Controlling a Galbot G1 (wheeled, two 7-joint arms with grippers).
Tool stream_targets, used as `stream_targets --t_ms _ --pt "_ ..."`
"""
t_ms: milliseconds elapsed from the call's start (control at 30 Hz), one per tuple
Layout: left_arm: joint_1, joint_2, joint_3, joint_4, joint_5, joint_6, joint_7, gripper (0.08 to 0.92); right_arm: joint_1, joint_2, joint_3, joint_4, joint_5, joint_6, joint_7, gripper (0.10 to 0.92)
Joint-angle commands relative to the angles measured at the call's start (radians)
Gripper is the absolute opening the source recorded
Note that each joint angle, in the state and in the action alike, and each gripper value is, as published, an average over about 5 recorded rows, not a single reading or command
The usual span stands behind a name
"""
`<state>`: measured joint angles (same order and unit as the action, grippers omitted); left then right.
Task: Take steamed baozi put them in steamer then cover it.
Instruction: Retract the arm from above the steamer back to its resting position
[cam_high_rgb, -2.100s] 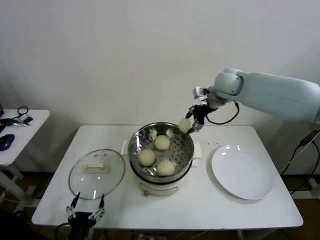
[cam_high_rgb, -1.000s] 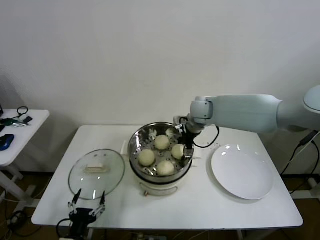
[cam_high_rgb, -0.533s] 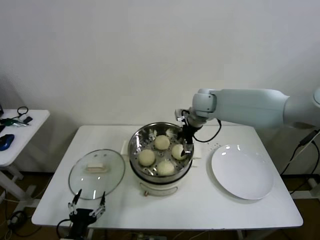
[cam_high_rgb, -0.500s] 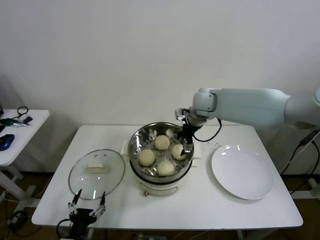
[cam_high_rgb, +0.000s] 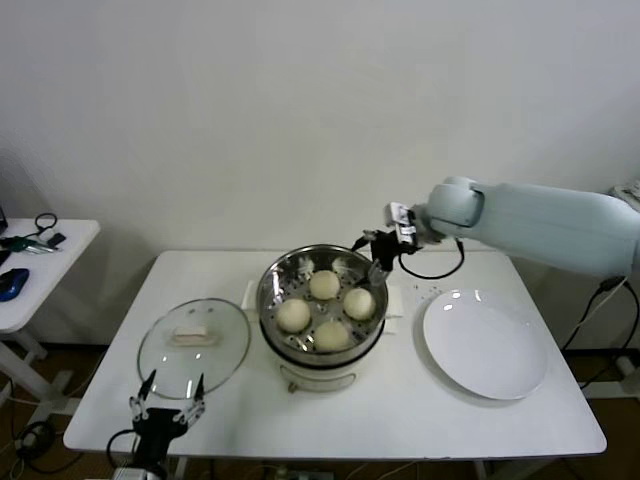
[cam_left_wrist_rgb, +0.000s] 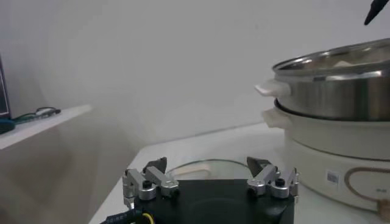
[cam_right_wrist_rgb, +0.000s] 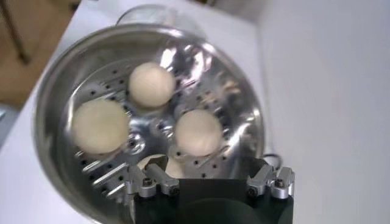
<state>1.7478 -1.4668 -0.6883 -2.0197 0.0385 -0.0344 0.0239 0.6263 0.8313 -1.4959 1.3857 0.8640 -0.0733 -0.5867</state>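
The steamer stands mid-table on its white base. Four baozi lie on its perforated floor: one at the back, one at the right, one at the left, one at the front. My right gripper is open and empty, just above the pot's back right rim. The right wrist view shows the gripper over the steamer, with three baozi in plain sight and a fourth partly hidden. The cover lies flat on the table left of the pot. My left gripper is open at the front edge, just short of the cover.
A flat white plate lies right of the steamer. A small side table with cables stands far left. The left wrist view shows the pot on its white base to one side of the left gripper.
My right gripper set the fourth baozi down in the pot's right side, let go, and has lifted and drawn back to the right. My left gripper shifted slightly.
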Motion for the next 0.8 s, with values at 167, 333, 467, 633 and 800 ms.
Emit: stream_targets --t_ms 167,333,467,633,800 --pt "-0.020 -0.016 -0.006 -0.017 0.030 0.016 0.000 0.823 -0.691 -0.385 0.681 0.140 -0.109 0.244 0.357 0.823" --pt "-0.027 -0.020 -0.019 -0.023 0.066 0.011 -0.006 0.823 -1.062 -0.388 1.081 0.186 -0.183 0.268 0.464 0.823" --pt "-0.031 -0.018 -0.027 -0.026 0.104 0.013 -0.008 0.823 -1.375 -0.338 1.412 0.233 -0.229 0.262 0.496 0.823" --pt "-0.034 -0.016 -0.038 -0.040 0.265 0.021 -0.019 0.823 -1.606 -0.219 1.651 0.257 -0.283 0.237 0.507 0.823" --pt "-0.034 -0.009 -0.048 -0.065 0.561 0.014 -0.022 0.823 -1.763 -0.058 1.848 0.265 -0.350 0.187 0.487 0.823"
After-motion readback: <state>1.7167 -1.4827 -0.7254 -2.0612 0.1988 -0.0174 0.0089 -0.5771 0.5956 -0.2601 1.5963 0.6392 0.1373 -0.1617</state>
